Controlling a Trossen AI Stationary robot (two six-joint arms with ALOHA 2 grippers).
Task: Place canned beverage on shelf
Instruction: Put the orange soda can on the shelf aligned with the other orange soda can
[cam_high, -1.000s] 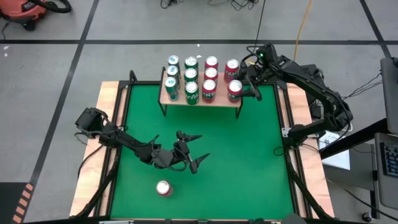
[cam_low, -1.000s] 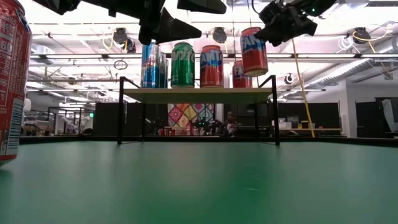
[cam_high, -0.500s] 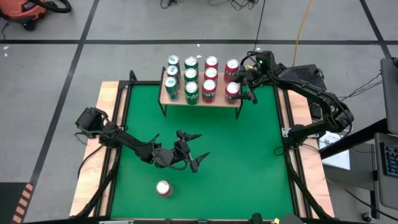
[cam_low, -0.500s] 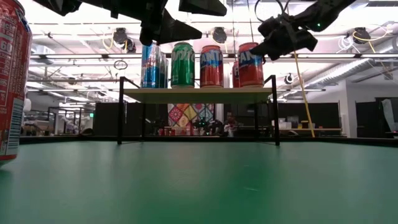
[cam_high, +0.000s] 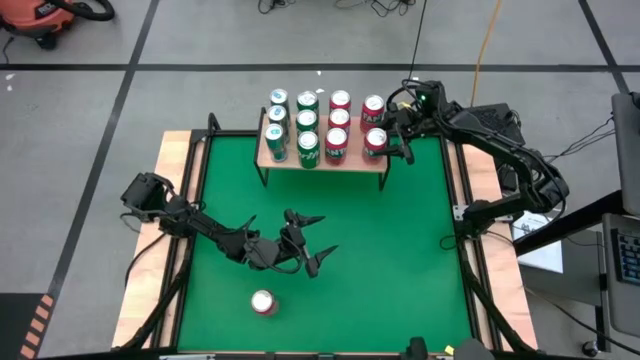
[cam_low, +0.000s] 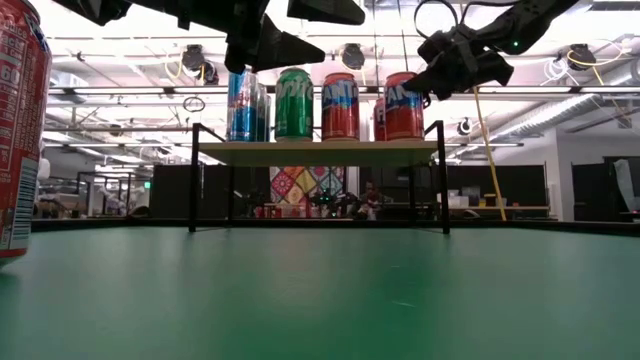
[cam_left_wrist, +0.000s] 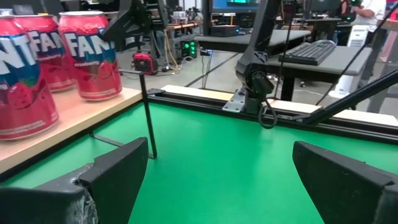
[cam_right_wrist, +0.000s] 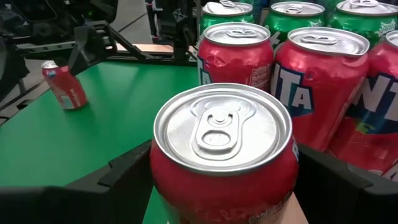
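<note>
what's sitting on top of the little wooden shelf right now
Cans in rows on the shelf: blue ones on the left, green, then red. The right gripper brackets the front corner red can. That can rests on the plank.

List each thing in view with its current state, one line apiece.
Shelf: standing on the green table, holding upright cans.
Red can: upright on the shelf's front right corner, between the right pincer's fingers.
Right pincer: around that can.
Left pincer: open, empty, above mid-table.
Lone red can: upright on the table.
</note>
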